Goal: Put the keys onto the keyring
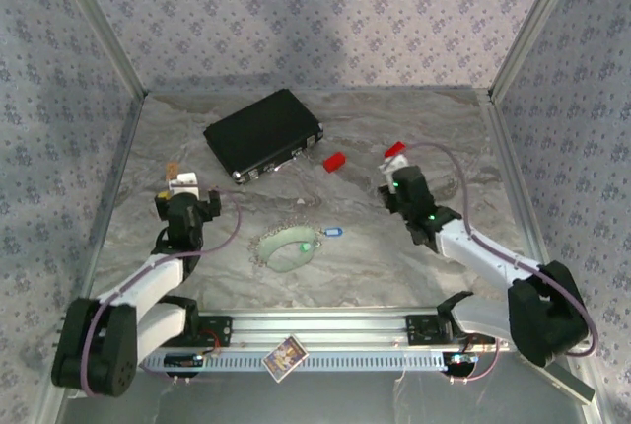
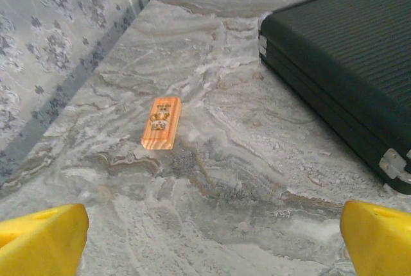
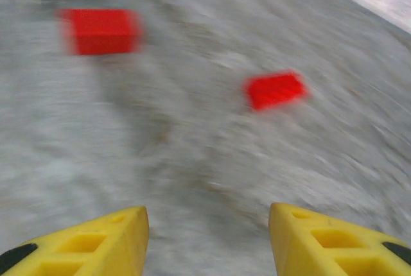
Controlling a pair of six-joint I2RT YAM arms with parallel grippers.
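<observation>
Keyring (image 1: pixel 281 247) limp between both grippers. Green key (image 1: pixel 307 245) and blue key (image 1: pixel 330 234) at its right edge, seemingly touching it. Left gripper (image 2: pixel 212 231) wide, empty, wooden block (image 2: pixel 161 122) ahead. Right gripper (image 3: pixel 209 224) spread, empty, first red block (image 3: pixel 99 31) and second red block (image 3: pixel 275 90) ahead, blurred.

Smeared by motion in the right wrist view: red block (image 3: pixel 99 31) and second red block (image 3: pixel 275 90), edges soft.

Cut off at the right edge of the left wrist view: black case (image 2: pixel 347 51).

Clipped at the bottom corners there: yellow fingertips (image 2: pixel 45 241) of the left gripper (image 2: pixel 209 247).

Too small from above to tell blades on blue key (image 1: pixel 330 234) and green key (image 1: pixel 307 245), or whether either sits threaded on keyring (image 1: pixel 264 247).
</observation>
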